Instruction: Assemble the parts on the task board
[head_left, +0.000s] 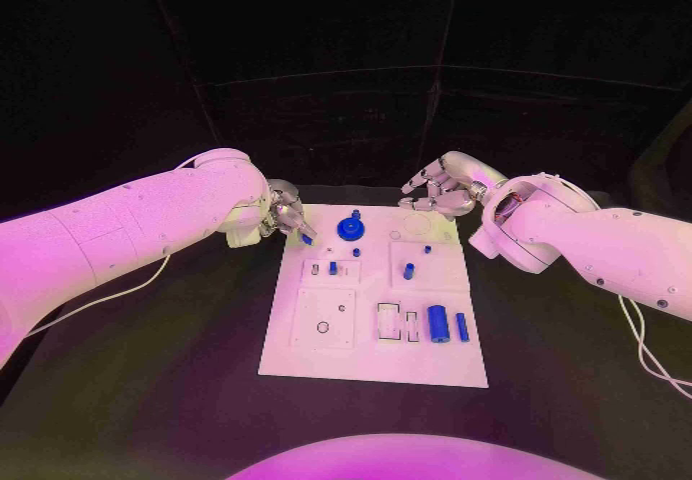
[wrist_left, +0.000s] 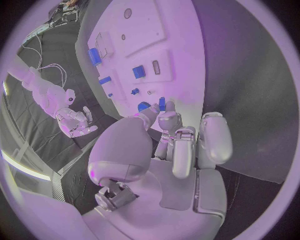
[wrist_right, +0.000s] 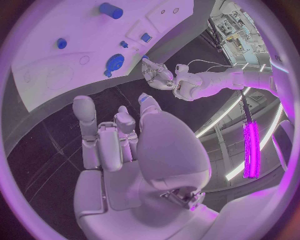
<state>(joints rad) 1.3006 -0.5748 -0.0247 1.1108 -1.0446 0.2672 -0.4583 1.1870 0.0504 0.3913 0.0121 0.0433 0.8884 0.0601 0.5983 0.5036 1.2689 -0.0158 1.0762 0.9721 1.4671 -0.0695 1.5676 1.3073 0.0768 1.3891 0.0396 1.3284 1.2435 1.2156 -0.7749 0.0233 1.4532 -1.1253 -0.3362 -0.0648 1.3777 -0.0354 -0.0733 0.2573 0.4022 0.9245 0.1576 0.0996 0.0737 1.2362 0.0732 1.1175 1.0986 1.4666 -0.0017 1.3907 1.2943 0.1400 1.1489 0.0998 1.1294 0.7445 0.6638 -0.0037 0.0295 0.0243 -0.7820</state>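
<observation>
The board (head_left: 378, 330) lies in the middle of the table (head_left: 159, 350), long side running away from the robot. At its 12 o'clock end sits a round blue gear (head_left: 351, 229). Toward the centre, small blue parts stand in two raised blocks: one (head_left: 333, 267) in the left block, two (head_left: 408, 270) in the right. At 4 o'clock two blue cylinders (head_left: 437, 322) lie side by side next to an outlined slot, apparently not yet fitted. The panel at 8 o'clock shows just a drawn circle and a small hole, with no part in it.

The left hand (head_left: 281, 217) hangs at the board's 11 o'clock corner. Its fingertips (wrist_left: 164, 117) are drawn together round a small blue piece (wrist_left: 162, 103), which it seems to be pinching, though the fingers hide the contact itself. The right hand (head_left: 444, 190) hovers past the 1 o'clock corner, off the board, fingers loosely apart and holding nothing.

By my reading the work is partway: gear and block pieces look seated, while the cylinders, the pinched piece and the bare panel remain.
</observation>
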